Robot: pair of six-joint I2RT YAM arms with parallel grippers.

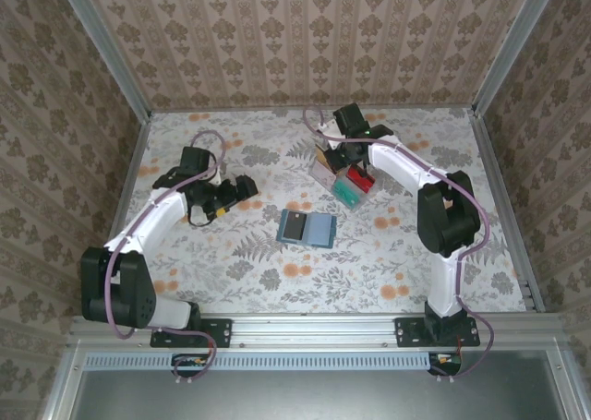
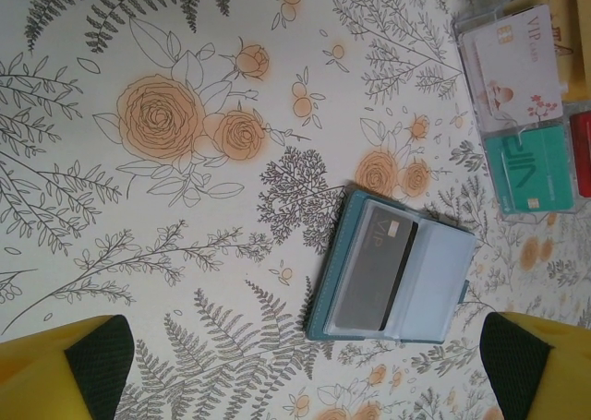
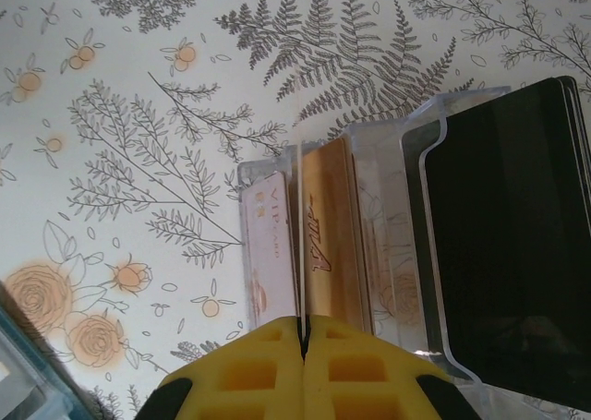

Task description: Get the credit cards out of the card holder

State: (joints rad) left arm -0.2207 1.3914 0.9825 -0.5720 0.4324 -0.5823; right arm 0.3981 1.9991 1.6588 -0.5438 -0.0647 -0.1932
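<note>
The teal-blue card holder (image 1: 307,227) lies open on the flowered cloth in mid-table. In the left wrist view the card holder (image 2: 392,268) shows a dark credit card (image 2: 374,270) in its left clear sleeve, beside a pale blue-grey flap. My left gripper (image 1: 246,188) hovers to its left, open, its yellow fingers (image 2: 92,369) spread wide with nothing between them. My right gripper (image 3: 303,332) is shut on a thin credit card (image 3: 299,254), seen edge-on. That card is held over the clear tray, above a white card and a gold one.
The clear compartment tray (image 1: 346,182) stands behind and right of the card holder. It holds white (image 3: 268,235), gold (image 3: 328,235), black (image 3: 508,254), red and teal (image 2: 531,171) cards. Patterned walls enclose the table on three sides.
</note>
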